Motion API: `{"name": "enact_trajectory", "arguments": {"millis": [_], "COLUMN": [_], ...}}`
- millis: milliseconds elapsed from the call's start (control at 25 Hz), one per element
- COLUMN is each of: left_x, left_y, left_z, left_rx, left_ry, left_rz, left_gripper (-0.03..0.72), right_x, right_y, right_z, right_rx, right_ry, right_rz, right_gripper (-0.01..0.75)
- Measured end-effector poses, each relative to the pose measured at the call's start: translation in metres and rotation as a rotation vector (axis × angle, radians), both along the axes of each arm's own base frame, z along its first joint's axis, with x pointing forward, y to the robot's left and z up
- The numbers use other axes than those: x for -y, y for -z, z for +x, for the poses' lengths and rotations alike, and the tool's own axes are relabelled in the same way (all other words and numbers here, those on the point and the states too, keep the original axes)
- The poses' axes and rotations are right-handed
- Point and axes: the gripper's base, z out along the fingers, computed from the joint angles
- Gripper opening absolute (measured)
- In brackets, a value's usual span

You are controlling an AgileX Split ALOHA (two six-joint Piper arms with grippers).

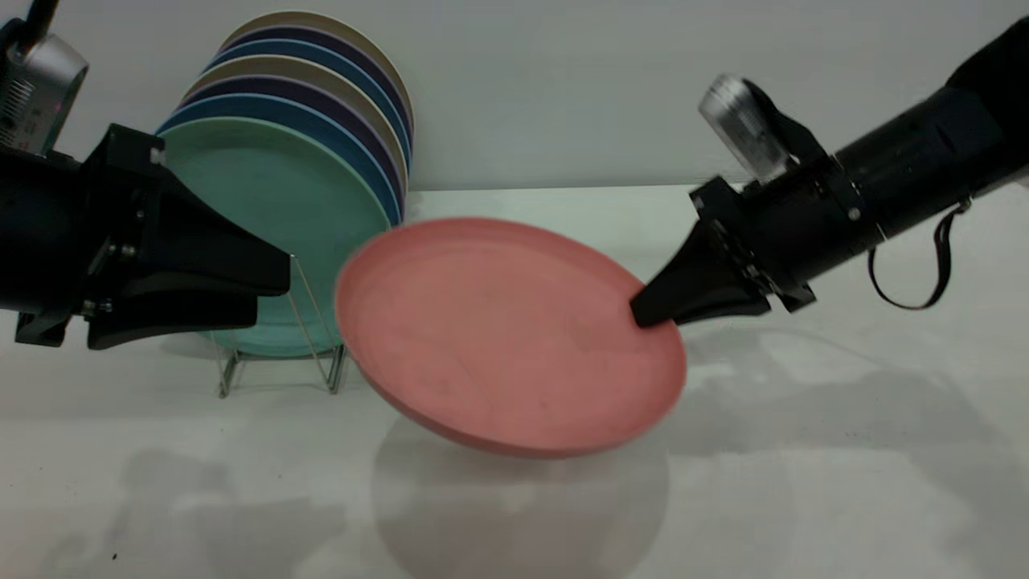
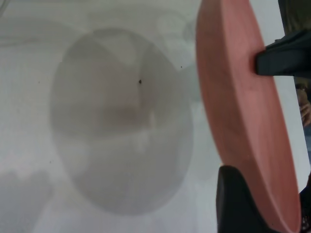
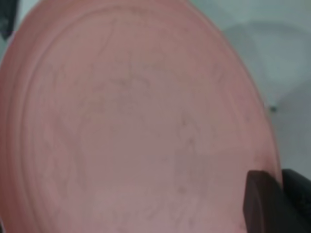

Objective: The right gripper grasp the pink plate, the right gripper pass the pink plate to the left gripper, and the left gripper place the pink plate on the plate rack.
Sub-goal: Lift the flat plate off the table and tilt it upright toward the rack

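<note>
I have the pink plate (image 1: 506,338) lifted clear of the worktop (image 1: 804,482), tilted, over the middle, its shadow beneath. The right gripper (image 1: 643,312) is clamped on its rim at the side toward the right edge. The left gripper (image 1: 269,293) waits with jaws apart just short of the opposite rim, in front of the plate rack (image 1: 321,362) and its teal-green plate (image 1: 281,217). I judge the handover needs the free rim fed squarely between those jaws, releasing only once they close.
</note>
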Motion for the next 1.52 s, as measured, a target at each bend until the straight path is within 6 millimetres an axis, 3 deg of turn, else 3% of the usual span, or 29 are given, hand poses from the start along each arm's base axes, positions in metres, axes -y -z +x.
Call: {"name": "enact_trajectory", "arguments": {"millis": [240,760,1160,1280,1400,1520], "left_x": [0.000,0.002,0.002,0.002,0.001,0.000], "left_y": [-0.002,-0.004,-0.004,-0.004,-0.003,-0.002], "left_z": [0.003,0.003,0.003,0.003,0.003,0.004], "left_rx": [0.010,0.025,0.025,0.025,0.023,0.020], "left_ry": [-0.028,-0.015,-0.017,-0.016,-0.024,-0.031], "left_rz": [-0.017,-0.039,-0.043,-0.045,-0.033,-0.020], "left_gripper": [0.365,0.365,0.364,0.308,0.143,0.120], "right_x": [-0.008,-0.016,-0.061,-0.068,-0.068,-0.068], "right_y": [-0.023,-0.023,-0.033,-0.034,-0.034,-0.034], "right_z": [0.000,-0.003,-0.020,-0.022,-0.022,-0.022], "right_rx": [0.051,0.062,0.050,0.076,0.098,0.107], "right_ry": [-0.010,-0.030,-0.114,-0.133,-0.144,-0.147], "right_rz": [0.026,0.005,0.137,0.154,0.154,0.151], "right_gripper": [0.014,0.014,0.017,0.017,0.027,0.056]}}
